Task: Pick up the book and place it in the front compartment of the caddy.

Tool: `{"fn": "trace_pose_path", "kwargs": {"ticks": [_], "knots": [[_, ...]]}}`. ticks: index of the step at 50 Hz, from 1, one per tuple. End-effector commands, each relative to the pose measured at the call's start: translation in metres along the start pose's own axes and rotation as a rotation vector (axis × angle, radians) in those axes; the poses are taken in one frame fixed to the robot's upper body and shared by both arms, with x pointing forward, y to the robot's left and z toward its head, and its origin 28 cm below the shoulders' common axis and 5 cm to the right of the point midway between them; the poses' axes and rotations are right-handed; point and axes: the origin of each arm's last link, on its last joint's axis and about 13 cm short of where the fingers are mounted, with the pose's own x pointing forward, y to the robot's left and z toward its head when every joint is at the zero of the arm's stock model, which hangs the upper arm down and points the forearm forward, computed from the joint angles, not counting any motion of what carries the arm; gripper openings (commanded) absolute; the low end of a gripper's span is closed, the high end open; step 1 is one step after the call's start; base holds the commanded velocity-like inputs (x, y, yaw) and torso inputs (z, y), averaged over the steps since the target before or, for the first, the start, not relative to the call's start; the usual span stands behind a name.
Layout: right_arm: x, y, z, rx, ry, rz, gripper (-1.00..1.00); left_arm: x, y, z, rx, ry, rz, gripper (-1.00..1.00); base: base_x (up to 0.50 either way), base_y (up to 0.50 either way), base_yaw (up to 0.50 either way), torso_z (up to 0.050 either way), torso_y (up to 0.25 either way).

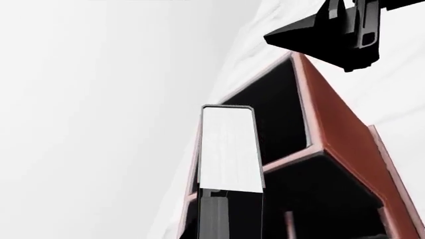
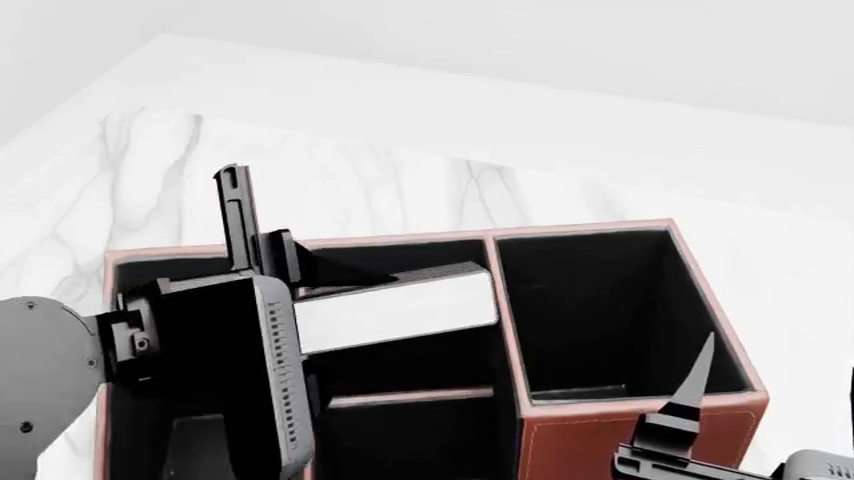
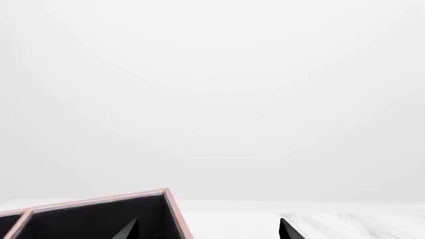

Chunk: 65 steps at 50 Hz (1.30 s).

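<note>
Left gripper [image 2: 287, 300] clamped on the book [image 2: 396, 312], held over the caddy [image 2: 641, 440], 9 o'clock side. I square the page edge to the divider before lowering. Right gripper [image 3: 207, 230] fingers apart.

We see the caddy [image 2: 627, 440] crowding the near table [image 2: 160, 170], its pink rims and dividers cutting the space into narrow black wells. The left end effector [image 2: 267, 300] and its book [image 2: 394, 312] fill the room above the middle wells. The tall right-hand well stands open from above, though the right end effector [image 2: 694, 400] hangs beside its front wall. Beyond the caddy the marble lies open
</note>
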Motion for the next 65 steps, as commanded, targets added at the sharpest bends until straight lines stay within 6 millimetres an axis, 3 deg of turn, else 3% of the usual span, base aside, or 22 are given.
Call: {"fn": "trace_pose_path", "kwargs": {"ticks": [1, 19, 32, 40, 50, 62, 63, 65], "knots": [[0.000, -0.001, -0.002, -0.004, 0.000, -0.007, 1.00, 0.012, 0.007, -0.008, 0.006, -0.011, 0.028, -1.00, 0.00, 0.00, 0.00, 0.000, 0.000], [0.002, -0.002, -0.008, -0.020, 0.006, -0.017, 1.00, 0.020, 0.018, -0.028, -0.128, 0.081, -0.092, -1.00, 0.00, 0.00, 0.00, 0.000, 0.002], [0.007, -0.004, -0.016, -0.024, 0.024, -0.041, 1.00, 0.034, 0.043, -0.036, -0.362, -0.017, -0.152, -1.00, 0.00, 0.00, 0.00, 0.001, 0.002], [0.007, -0.004, -0.020, -0.027, 0.037, -0.042, 1.00, 0.049, 0.033, -0.057, -0.425, 0.023, -0.213, -1.00, 0.00, 0.00, 0.00, 0.000, 0.000], [0.009, -0.005, -0.024, -0.035, 0.051, -0.050, 1.00, 0.058, 0.029, -0.069, -0.467, 0.055, -0.274, -1.00, 0.00, 0.00, 0.00, 0.000, 0.002], [0.010, -0.005, -0.027, -0.040, 0.057, -0.054, 1.00, 0.064, 0.027, -0.086, -0.460, 0.083, -0.190, -1.00, 0.00, 0.00, 0.00, 0.000, 0.001], [0.010, -0.005, -0.027, -0.041, 0.057, -0.055, 1.00, 0.064, 0.026, -0.087, -0.464, 0.082, -0.200, 1.00, 0.00, 0.00, 0.00, 0.000, 0.000], [0.010, -0.005, -0.028, -0.042, 0.059, -0.055, 1.00, 0.064, 0.024, -0.089, -0.465, 0.086, -0.195, 1.00, 0.00, 0.00, 0.00, 0.000, 0.000]]}}
